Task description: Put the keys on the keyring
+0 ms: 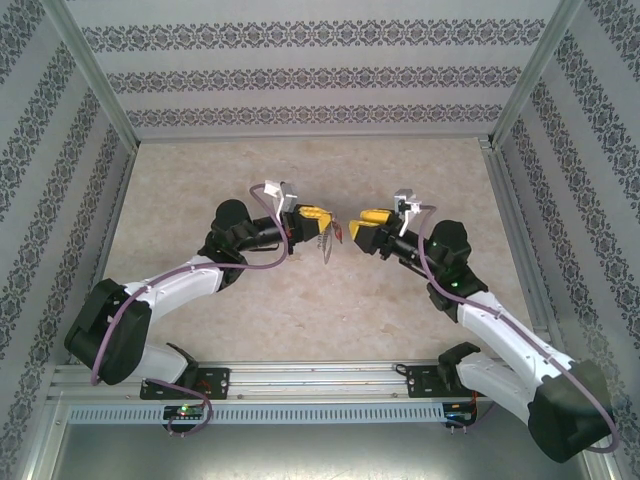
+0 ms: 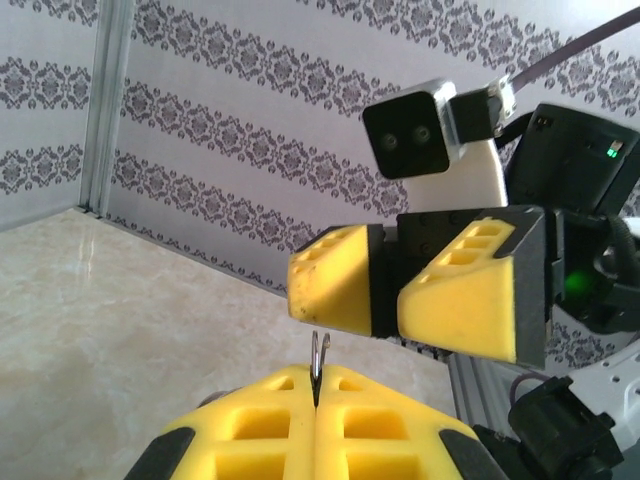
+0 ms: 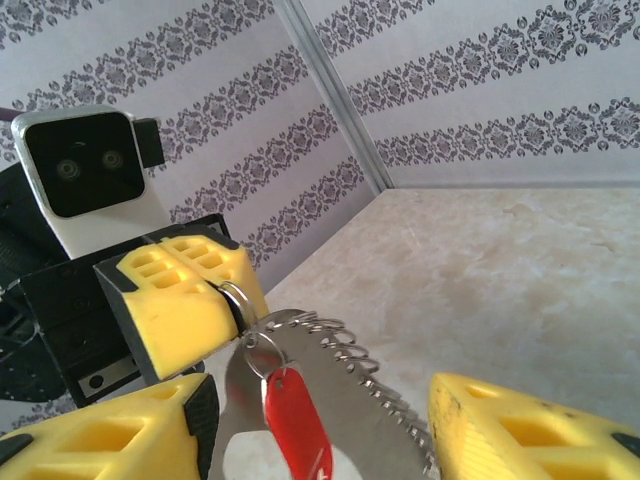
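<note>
Your left gripper (image 2: 316, 395) is clenched on the keyring (image 3: 330, 400), holding it above the marble table (image 1: 300, 310). Your right gripper (image 1: 356, 228) is released, straddling the red key (image 3: 298, 425) hanging at the keyring. Patterned walls (image 1: 300, 75) surround.

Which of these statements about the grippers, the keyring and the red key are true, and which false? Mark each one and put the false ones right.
1. The left gripper is shut on the keyring. True.
2. The right gripper is clamped on the red key. False: its jaws stand open and touch neither side of the key.
3. The red key hangs from the keyring by a small ring. True.
4. The keyring lies flat on the table. False: the left gripper holds it up above the table.
</note>
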`<state>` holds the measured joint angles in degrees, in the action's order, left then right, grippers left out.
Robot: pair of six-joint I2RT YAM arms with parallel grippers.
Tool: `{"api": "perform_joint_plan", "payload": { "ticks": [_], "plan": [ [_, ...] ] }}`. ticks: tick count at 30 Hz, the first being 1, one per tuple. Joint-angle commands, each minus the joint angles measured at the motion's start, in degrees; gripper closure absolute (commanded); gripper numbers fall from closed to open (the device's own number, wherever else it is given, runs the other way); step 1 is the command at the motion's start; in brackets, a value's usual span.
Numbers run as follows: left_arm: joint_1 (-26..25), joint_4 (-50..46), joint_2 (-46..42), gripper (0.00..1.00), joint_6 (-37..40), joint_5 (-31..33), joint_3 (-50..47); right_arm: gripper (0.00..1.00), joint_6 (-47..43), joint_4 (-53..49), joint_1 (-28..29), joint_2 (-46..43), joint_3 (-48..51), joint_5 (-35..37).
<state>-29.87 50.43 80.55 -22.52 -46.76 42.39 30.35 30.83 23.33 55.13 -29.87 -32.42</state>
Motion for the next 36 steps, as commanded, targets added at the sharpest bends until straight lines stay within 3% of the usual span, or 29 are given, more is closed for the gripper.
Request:
{"api": "perform_joint_plan", "payload": {
  "ticks": [1,11,36],
  "plan": [
    [1.41,9.54,0.79,1.00,-5.53,-1.68,-0.72,0.40,3.10,8.43,-0.61,1.94,-1.69,-1.29],
    [3.28,21.28,4.60,1.00,-15.28,-3.25,-1.32,0.40,10.88,21.88,-0.42,8.05,-2.42,-5.88],
    [3.41,22.68,7.20,1.00,-18.13,-4.21,0.84,0.52,14.21,30.41,2.53,19.46,-5.25,-9.53]
  ]
}}
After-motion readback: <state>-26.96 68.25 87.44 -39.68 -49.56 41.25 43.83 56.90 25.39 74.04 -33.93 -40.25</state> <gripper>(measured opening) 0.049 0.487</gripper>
